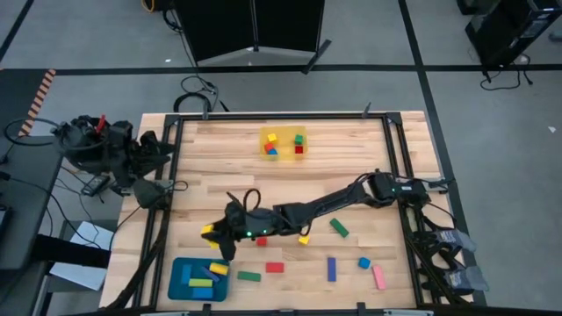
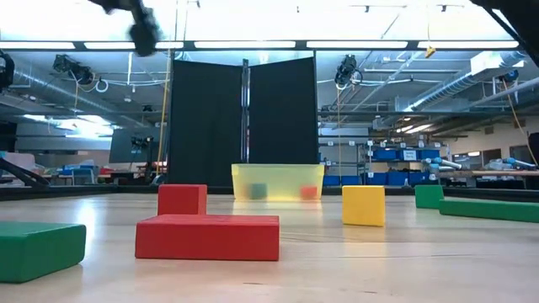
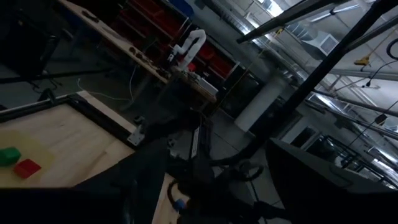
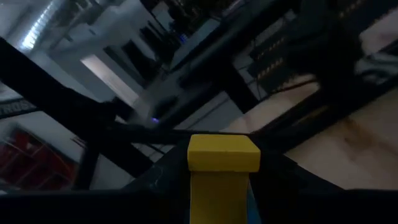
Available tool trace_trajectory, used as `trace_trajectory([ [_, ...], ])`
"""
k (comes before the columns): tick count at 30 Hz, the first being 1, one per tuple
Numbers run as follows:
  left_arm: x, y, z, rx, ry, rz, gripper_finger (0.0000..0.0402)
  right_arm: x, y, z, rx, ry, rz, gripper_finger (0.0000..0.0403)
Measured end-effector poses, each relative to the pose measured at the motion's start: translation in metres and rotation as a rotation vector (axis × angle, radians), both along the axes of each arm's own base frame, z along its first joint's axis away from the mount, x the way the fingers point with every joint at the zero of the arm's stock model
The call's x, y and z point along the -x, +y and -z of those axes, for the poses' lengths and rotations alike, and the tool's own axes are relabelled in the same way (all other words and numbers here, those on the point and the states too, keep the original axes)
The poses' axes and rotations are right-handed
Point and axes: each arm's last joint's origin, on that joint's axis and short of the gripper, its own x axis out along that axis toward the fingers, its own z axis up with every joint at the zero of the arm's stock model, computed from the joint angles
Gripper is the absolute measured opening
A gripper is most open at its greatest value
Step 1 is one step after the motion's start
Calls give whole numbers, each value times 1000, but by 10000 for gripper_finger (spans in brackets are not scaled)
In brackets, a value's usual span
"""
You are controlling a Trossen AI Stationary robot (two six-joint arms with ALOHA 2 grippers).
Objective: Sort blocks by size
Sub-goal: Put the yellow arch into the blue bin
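Observation:
My right gripper [image 1: 217, 233] reaches across to the table's left, just far of the teal tray [image 1: 179, 290], and is shut on a yellow bar block [image 4: 223, 174], which also shows in the high view [image 1: 209, 230]. The teal tray holds yellow, green and blue bars. The translucent yellow tray [image 1: 283, 132] at the far middle holds small cubes. Loose blocks lie on the near half: a yellow cube [image 1: 304, 239], green bar [image 1: 339, 228], red bar [image 1: 275, 267], blue bar [image 1: 332, 269], pink bar [image 1: 378, 277]. My left arm [image 1: 132, 162] waits off the table's left edge. My right gripper pinches the yellow bar between its two fingers, on its two long sides [image 4: 194, 193]. The bar lies across the fingers, its ends sticking out past them. It is held off the table.
In the low view a red bar [image 2: 208, 236] with a red cube [image 2: 182, 199] behind it, a green block [image 2: 38, 248], a yellow cube [image 2: 363, 205] and a green bar [image 2: 484, 209] lie on the wood. A black frame borders the table.

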Motion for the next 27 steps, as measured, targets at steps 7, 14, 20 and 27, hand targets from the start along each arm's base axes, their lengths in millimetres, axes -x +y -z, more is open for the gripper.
trace_trajectory([
  [7,0,0,1,-4,5,-1,282,-32,19,17,-42,-74,-52,144],
  [14,0,0,2,-11,13,-3,282,-40,34,60,-89,32,-179,151],
  [20,0,0,2,-9,13,-3,282,-38,52,61,-129,48,-334,155],
  [27,0,0,2,-11,15,-3,282,-34,61,75,-134,180,-403,209],
])
